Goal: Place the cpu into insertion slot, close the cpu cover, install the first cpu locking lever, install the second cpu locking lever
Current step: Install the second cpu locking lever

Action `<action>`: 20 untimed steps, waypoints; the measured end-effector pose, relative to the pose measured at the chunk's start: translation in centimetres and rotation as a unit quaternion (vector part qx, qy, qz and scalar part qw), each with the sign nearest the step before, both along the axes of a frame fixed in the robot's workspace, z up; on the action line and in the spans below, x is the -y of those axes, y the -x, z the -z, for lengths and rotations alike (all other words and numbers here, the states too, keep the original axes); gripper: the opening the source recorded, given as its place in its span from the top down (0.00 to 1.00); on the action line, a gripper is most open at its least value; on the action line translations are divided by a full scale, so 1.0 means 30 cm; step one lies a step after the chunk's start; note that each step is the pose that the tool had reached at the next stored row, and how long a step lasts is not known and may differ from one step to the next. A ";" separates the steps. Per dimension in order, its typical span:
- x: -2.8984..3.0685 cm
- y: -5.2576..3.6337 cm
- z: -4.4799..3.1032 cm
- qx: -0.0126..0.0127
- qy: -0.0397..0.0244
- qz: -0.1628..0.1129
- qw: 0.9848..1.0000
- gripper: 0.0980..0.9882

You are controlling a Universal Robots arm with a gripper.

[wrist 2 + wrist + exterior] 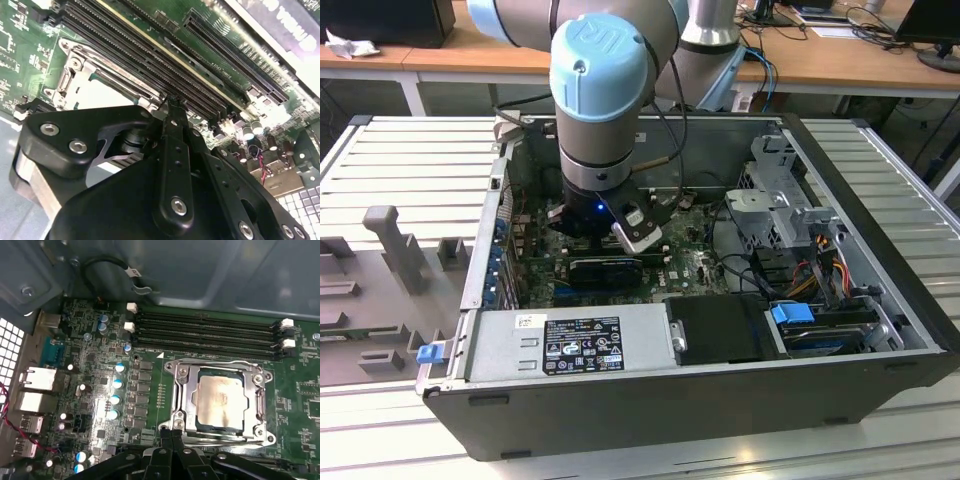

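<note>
1. End effector (171,434): fingertips pressed together, clamped on nothing, tips just beside the near edge of the socket frame.
2. Cpu (220,399): seated flat in the insertion slot (246,426); cpu cover (182,395) lies closed around it.
3. Step in hand, by judgement: locking lever work; next move calls for a precise push along the frame edge.
4. First wrist view gives the whole socket; exterior view gives the open computer case (880,300) on the worktop (410,180).
</note>
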State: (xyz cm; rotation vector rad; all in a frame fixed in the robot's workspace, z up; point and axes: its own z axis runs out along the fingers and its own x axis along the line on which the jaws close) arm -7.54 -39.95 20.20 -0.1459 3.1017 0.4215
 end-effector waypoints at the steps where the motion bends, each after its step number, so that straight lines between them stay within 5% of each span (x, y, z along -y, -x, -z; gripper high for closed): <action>1: 0.001 0.001 0.006 0.000 -0.004 0.000 1.000 0.99; 3: 0.001 0.003 0.021 0.000 -0.017 0.000 1.000 0.99; 7: 0.001 0.016 0.025 0.000 -0.019 0.000 1.000 0.99; 20: 0.001 0.019 -0.078 0.000 -0.019 0.000 1.000 0.99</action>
